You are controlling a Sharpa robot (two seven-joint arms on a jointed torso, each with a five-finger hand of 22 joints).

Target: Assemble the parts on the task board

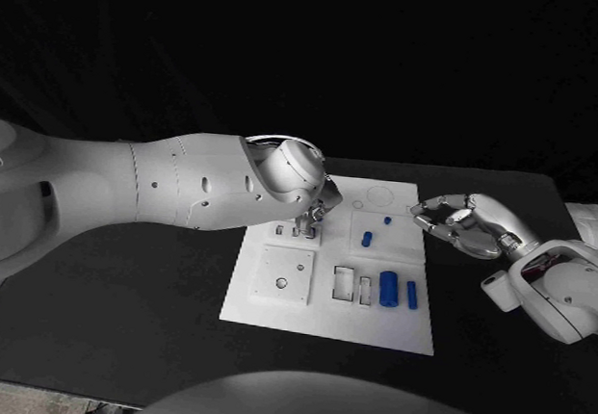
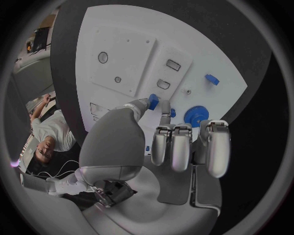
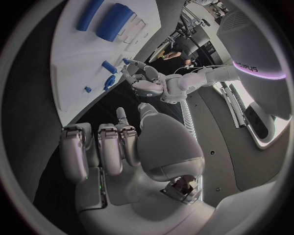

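Observation:
The white task board (image 1: 322,310) lies in the middle of the table. My left hand (image 1: 310,216) reaches down over its far left part. In the left wrist view this hand (image 2: 178,142) pinches a small blue part (image 2: 153,101) between thumb and a finger, just above the board (image 2: 122,58), with a blue gear (image 2: 196,116) beside it. My right hand (image 1: 458,224) hovers at the board's far right edge, fingers curled in and holding nothing; it also shows in the right wrist view (image 3: 116,147). A thick blue cylinder (image 1: 390,289), a thin blue pin (image 1: 412,293) and a small blue piece (image 1: 368,239) lie on the board.
A raised square plate with a hole (image 1: 287,274) sits on the board's left side, and rectangular slots (image 1: 343,283) lie beside the cylinder. Black table (image 1: 122,328) surrounds the board. My bulky left arm (image 1: 175,192) crosses the table's left half.

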